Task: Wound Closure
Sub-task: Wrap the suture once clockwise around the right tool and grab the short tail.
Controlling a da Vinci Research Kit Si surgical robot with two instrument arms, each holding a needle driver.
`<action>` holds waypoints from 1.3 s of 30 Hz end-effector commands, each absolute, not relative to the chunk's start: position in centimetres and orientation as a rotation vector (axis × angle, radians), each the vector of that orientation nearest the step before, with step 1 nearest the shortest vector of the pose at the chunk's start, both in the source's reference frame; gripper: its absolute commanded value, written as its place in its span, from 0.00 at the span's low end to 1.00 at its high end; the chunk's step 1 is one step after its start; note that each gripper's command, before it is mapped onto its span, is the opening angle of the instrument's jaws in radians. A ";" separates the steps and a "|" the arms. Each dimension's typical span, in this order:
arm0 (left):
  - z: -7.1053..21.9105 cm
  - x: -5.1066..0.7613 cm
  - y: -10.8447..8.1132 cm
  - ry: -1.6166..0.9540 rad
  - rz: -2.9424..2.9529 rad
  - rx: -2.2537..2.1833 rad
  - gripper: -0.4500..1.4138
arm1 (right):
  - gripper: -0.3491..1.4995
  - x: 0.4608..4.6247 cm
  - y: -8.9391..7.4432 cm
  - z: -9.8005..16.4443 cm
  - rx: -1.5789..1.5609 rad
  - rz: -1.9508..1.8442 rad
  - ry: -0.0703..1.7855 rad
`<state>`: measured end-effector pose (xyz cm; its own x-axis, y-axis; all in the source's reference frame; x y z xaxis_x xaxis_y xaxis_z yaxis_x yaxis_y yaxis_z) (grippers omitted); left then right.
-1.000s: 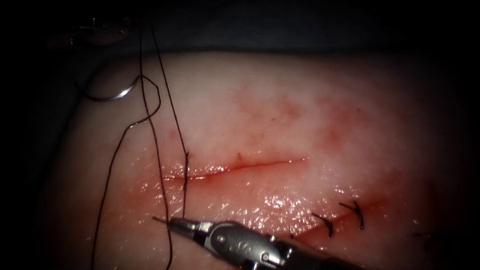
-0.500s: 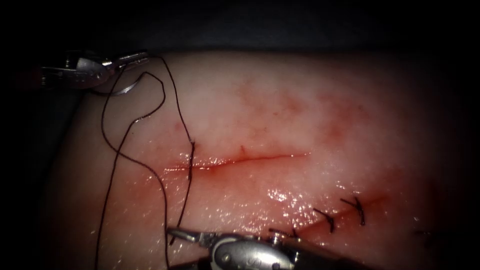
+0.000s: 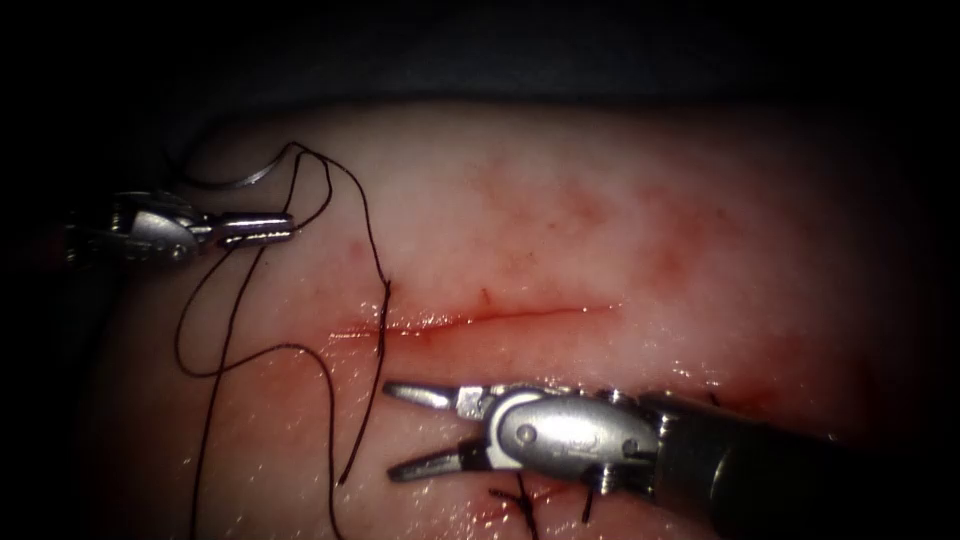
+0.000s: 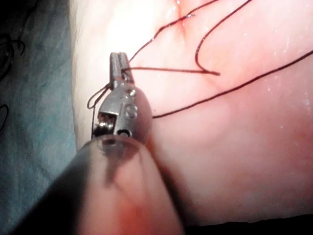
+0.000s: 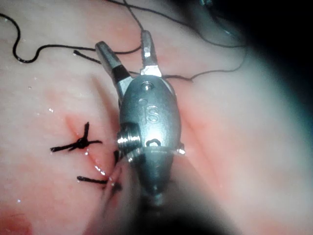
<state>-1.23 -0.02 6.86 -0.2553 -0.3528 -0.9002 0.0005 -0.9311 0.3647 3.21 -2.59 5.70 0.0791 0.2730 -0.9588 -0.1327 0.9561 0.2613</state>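
Observation:
On the tissue (image 3: 600, 220), the cut (image 3: 500, 318) runs across the middle. Dark thread (image 3: 365, 215) passes through the tissue at the cut's left end (image 3: 384, 312). Its short tail lies loose just left of my right tool. The curved needle (image 3: 228, 180) lies free on the tissue at the far left, outside the tissue and held by neither tool. Just below it, my left tool (image 3: 285, 228) is shut on the thread (image 4: 161, 69), also seen up close (image 4: 119, 61). My right tool (image 3: 395, 430) is open below the cut and holds nothing (image 5: 122, 41).
An older closed cut with knotted stitches (image 5: 78, 143) lies beside and under the right tool, its thread ends showing (image 3: 520, 495). Red fluid wets the tissue around both cuts. Long loops of thread (image 3: 215, 370) trail over the left side. Dark cloth (image 4: 34, 122) borders the tissue.
The right tool let go of the thread tail, opened and moved up towards the cut. The left tool came in from the upper left and moved down, and the thread went slack.

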 end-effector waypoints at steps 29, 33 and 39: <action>5.9 -1.55 -0.8 -0.342 -2.102 2.000 0.00 | 0.00 4.25 -1.6 6.7 0.406 0.621 1.384; 6.0 -1.57 -0.8 -0.330 -2.097 2.017 0.00 | 0.00 4.35 -1.6 6.7 0.497 0.633 1.435; 6.1 -1.56 -0.8 -0.294 -2.100 2.042 0.00 | 0.00 4.33 -1.5 6.6 0.550 0.646 1.547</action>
<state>-1.50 -0.83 6.11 -0.0259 -0.2681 -0.9631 0.0017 -0.9634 0.2681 4.21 -1.53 6.65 -0.0947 0.6932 -0.7145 -0.0138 0.7167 0.6972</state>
